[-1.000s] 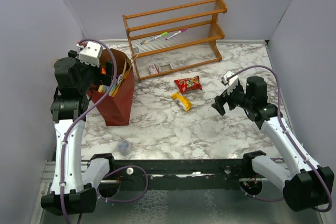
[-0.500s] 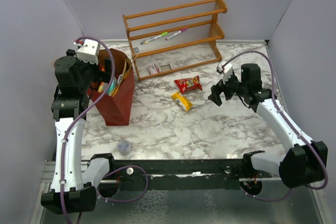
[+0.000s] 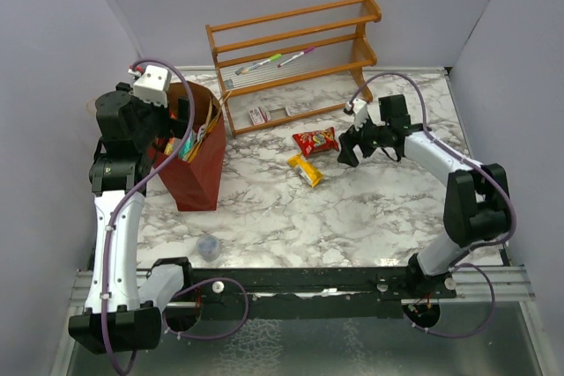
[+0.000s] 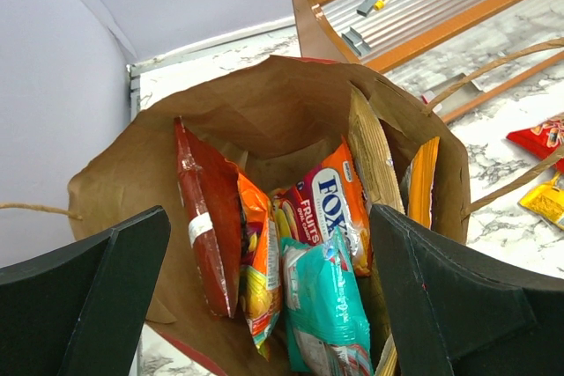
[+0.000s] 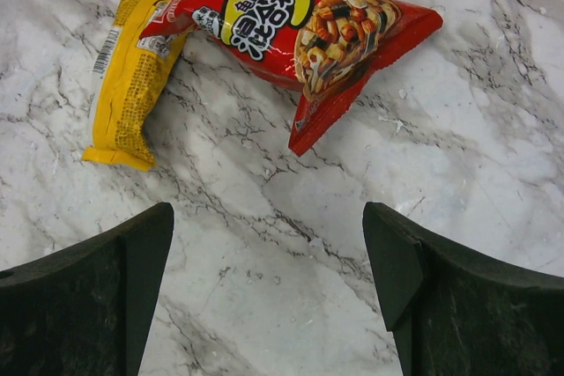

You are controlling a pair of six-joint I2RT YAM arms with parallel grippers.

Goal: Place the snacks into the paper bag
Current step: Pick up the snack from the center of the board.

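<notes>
The dark-red paper bag (image 3: 196, 173) stands upright at the left, its brown inside (image 4: 264, 112) holding several snacks: a red packet (image 4: 207, 217), an orange one (image 4: 339, 204), a teal one (image 4: 330, 301) and gold-orange chip bags at the right wall. My left gripper (image 4: 269, 297) hovers over the bag's mouth, open and empty. On the marble lie a red snack packet (image 3: 315, 140) (image 5: 291, 15) and a yellow one (image 3: 305, 169) (image 5: 132, 85). My right gripper (image 3: 346, 149) (image 5: 269, 261) hangs open just right of the red packet, with bare table between its fingers.
A wooden slatted rack (image 3: 295, 55) stands at the back, with green and pink marker pens (image 3: 273, 61) on its shelf and a small card (image 3: 258, 114) below it. A small clear cup (image 3: 208, 246) sits near the front edge, below the bag.
My right arm has moved a little left and down, to just beside the red packet. The left gripper has stayed over the bag.
</notes>
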